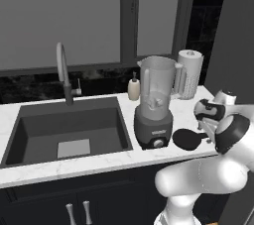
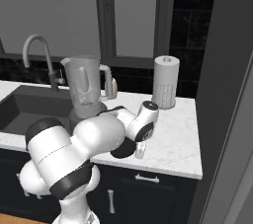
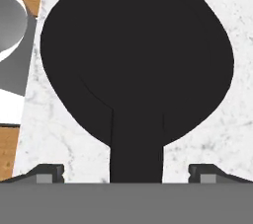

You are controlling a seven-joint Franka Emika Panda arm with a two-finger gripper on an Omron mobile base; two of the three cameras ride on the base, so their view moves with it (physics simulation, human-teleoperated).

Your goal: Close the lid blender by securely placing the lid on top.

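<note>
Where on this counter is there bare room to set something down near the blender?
Bare marble lies right of the lid, out toward the counter edge and in front of the paper-towel roll. It is crowded around the blender: soap bottle behind, lid and gripper beside it, sink on its left.

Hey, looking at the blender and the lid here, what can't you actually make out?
- Lid in the right base view: mostly hidden by the white arm.
- Tool in the hand view: fingertips barely show at the bottom, either side of the lid's tab; contact unclear.
- Blender base in the right base view: covered by the arm.
- Soap bottle label: too small.
</note>
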